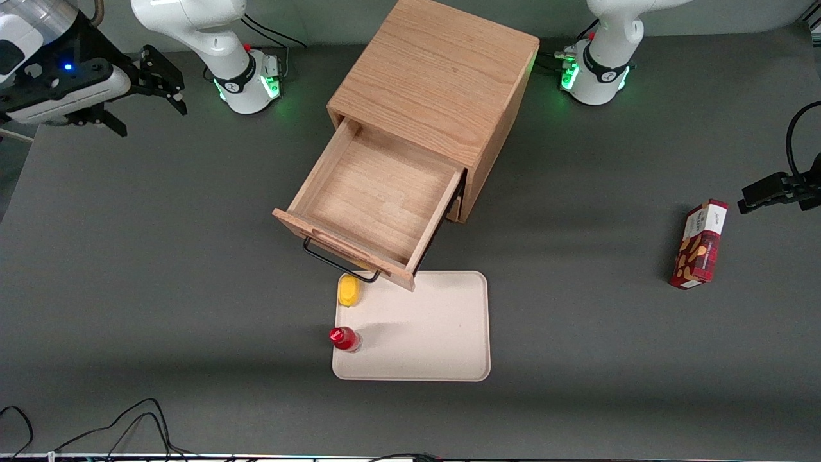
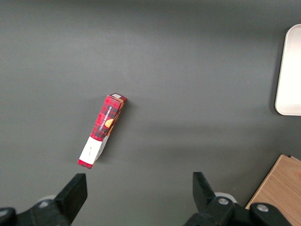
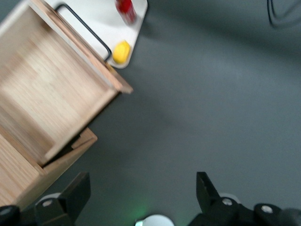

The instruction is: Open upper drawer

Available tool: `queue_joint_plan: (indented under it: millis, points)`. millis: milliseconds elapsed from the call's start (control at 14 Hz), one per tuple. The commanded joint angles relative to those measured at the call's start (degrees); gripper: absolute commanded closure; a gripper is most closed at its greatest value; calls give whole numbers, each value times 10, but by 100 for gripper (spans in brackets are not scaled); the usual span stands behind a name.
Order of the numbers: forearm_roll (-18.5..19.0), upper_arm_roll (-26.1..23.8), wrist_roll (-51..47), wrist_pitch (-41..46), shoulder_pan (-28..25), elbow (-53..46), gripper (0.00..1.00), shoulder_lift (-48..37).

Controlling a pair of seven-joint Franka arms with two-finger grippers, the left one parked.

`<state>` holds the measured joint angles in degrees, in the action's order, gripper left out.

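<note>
The upper drawer (image 1: 378, 192) of the light oak cabinet (image 1: 436, 77) stands pulled far out, and its wooden inside is bare. Its black wire handle (image 1: 333, 262) hangs over the edge of a tray. The drawer (image 3: 51, 89) and handle (image 3: 89, 28) also show in the right wrist view. The bottom drawer is hidden under it. My right gripper (image 1: 172, 90) is open and empty, raised above the table toward the working arm's end, well apart from the drawer. Its fingers (image 3: 77, 190) spread wide over bare table around the gripper's centre (image 3: 141, 186).
A cream tray (image 1: 436, 333) lies in front of the drawer, with a yellow object (image 1: 349, 290) and a red bottle (image 1: 344, 339) at its edge. A red checked box (image 1: 699, 244) lies toward the parked arm's end and shows in the left wrist view (image 2: 103, 129). Cables run along the near table edge.
</note>
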<state>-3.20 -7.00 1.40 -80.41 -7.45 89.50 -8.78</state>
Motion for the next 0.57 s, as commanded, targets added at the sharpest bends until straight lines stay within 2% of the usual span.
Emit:
queue_joint_plan:
  millis: [0,214,500]
  points:
    - [-16,50,-18,-80,3,177,0,-61]
    - [-16,57,-20,-118,4,233,0,-70]
    - [-8,73,-43,-116,3,224,0,-70]
